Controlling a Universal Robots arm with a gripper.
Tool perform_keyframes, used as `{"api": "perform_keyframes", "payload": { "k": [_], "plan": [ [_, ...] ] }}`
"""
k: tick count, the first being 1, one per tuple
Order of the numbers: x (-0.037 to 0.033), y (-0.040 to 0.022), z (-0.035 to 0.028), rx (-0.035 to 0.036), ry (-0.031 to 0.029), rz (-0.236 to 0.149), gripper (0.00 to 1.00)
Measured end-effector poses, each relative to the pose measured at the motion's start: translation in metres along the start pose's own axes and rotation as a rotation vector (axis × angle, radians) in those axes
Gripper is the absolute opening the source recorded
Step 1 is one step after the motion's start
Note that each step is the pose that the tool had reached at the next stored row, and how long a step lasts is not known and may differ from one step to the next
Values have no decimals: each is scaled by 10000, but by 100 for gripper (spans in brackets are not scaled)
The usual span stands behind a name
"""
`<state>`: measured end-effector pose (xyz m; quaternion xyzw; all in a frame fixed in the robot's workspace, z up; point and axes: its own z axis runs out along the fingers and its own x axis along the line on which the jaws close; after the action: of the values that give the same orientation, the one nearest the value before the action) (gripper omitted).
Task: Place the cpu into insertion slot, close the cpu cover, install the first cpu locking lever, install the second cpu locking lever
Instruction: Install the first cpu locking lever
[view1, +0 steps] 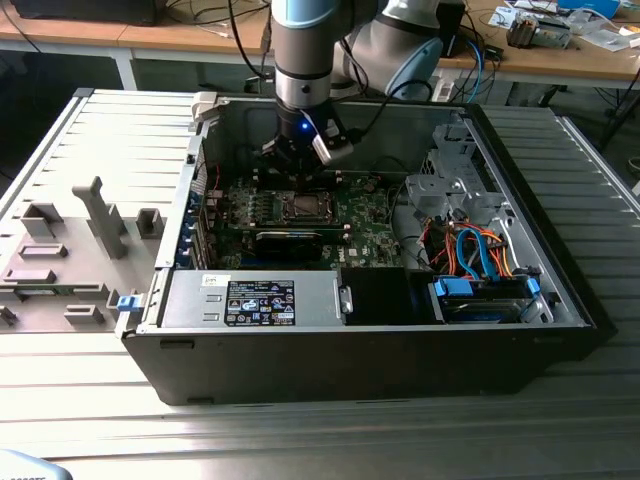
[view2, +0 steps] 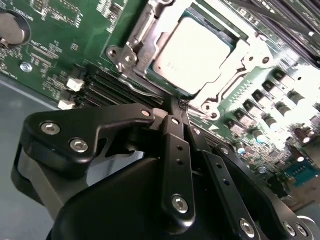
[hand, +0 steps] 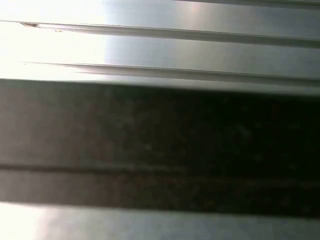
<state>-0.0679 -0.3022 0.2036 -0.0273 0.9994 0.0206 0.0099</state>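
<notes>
The cpu (view2: 192, 52), a dull silver square, lies flat in the insertion slot (view2: 131, 47) on the green board. The cpu cover (view2: 240, 55), a silvery frame, lies down around it. My gripper (view2: 176, 106) has its black fingers pressed together, with the tips at the socket's edge just beside the cpu. A thin metal lever rod (view2: 142, 89) runs along that edge by the tips. In the exterior view the gripper (view1: 297, 165) hangs inside the open computer case, just behind the cpu (view1: 300, 207). Nothing shows between the fingers.
A long black card (view1: 290, 240) lies in front of the socket, and memory slots (view2: 107, 85) run beside it. The power supply (view1: 250, 298) and a drive cage with blue and orange cables (view1: 480, 255) fill the case front. A grey fixture tray (view1: 70, 250) sits at the exterior view's left.
</notes>
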Motion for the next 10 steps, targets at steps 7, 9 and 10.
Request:
{"api": "perform_keyframes", "payload": {
  "k": [7,9,10],
  "plan": [
    [-110,-7,38,0,2,-13,11],
    [-132,-10,38,3,4,-16,11],
    [-148,-12,36,9,7,-17,11]
  ]
}}
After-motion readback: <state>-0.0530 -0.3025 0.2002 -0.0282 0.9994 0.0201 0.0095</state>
